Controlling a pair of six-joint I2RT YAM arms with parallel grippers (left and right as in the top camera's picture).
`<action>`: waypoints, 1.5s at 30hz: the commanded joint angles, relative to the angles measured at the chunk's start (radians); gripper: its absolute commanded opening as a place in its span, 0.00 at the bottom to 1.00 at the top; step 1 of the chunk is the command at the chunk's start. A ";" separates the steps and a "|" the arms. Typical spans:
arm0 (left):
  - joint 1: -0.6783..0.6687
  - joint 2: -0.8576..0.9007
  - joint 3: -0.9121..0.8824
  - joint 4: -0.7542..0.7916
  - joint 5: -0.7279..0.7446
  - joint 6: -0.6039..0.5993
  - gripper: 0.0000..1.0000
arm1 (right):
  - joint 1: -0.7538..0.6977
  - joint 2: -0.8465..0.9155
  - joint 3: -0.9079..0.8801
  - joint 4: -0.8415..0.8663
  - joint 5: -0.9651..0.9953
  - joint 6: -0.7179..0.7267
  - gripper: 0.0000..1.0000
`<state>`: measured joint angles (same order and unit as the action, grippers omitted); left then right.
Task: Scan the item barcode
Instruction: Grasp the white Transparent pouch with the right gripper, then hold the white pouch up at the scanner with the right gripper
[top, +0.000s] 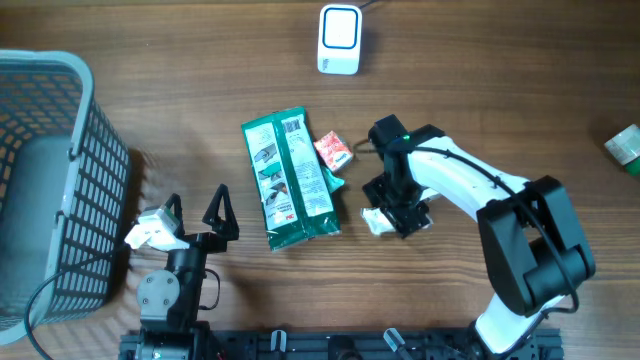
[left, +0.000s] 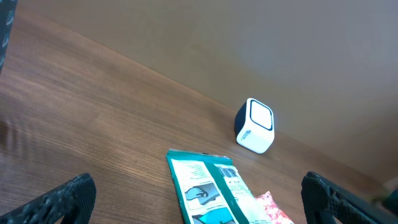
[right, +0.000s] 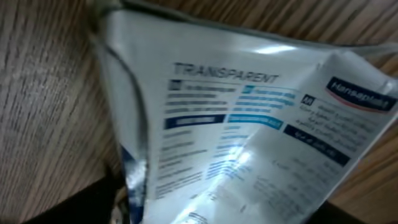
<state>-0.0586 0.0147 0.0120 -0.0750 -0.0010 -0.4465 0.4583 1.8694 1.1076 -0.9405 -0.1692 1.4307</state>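
Note:
A white plaster packet (right: 249, 124) printed "TRANSPARENT" fills the right wrist view, buckled into a ridge. My right gripper (right: 217, 214) straddles it, with dark fingers at both bottom corners and the tips hidden by the packet. From overhead, the right gripper (top: 398, 215) points down on this white packet (top: 375, 221), right of centre. The white barcode scanner (top: 339, 40) stands at the table's far edge and shows in the left wrist view as the scanner (left: 255, 126). My left gripper (top: 195, 208) stands open and empty near the front left; the left gripper (left: 199, 196) frames the green-and-white packet.
A green-and-white packet (top: 288, 180) lies at the centre, with a small red-and-white sachet (top: 332, 150) at its right edge. A grey wire basket (top: 50, 180) fills the left side. A green item (top: 625, 145) lies at the right edge.

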 joint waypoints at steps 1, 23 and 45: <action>0.005 -0.005 -0.006 0.000 0.012 0.016 1.00 | 0.002 0.032 -0.005 0.008 -0.015 0.011 0.69; 0.005 -0.005 -0.006 0.000 0.012 0.016 1.00 | 0.003 -0.071 0.182 -0.089 -0.166 0.465 0.52; 0.005 -0.005 -0.006 0.000 0.012 0.016 1.00 | 0.002 -0.061 0.182 0.400 -0.353 0.237 0.29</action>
<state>-0.0586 0.0147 0.0120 -0.0750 -0.0010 -0.4465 0.4583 1.8164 1.2781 -0.6392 -0.5167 1.8164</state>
